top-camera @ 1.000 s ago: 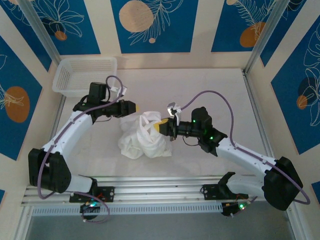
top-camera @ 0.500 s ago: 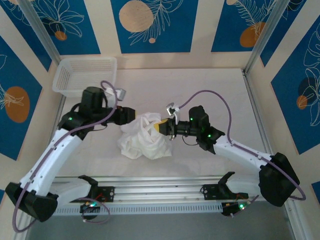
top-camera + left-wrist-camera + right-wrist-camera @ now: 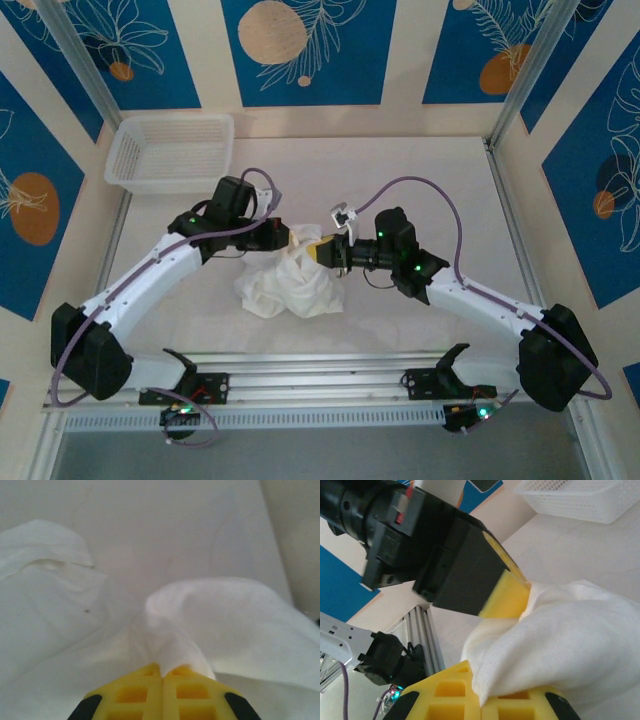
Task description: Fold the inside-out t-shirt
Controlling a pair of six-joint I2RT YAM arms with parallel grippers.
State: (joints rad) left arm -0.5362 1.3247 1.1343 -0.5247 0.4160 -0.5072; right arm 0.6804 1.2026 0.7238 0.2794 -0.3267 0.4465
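Bare white tabletop [image 3: 420,170] all round the bunched t-shirt [image 3: 290,288], left hand [image 3: 296,238] and right hand [image 3: 321,251] both clamped on it.

The t-shirt [image 3: 290,285] is a bunched heap — collar, sleeves and hem cannot be told apart. In the left wrist view its folds run off both sides, soft with blur. The bottom edge cuts off the right gripper [image 3: 480,695]; cloth covers its fingertips. The basket [image 3: 580,500] is cropped at the top.
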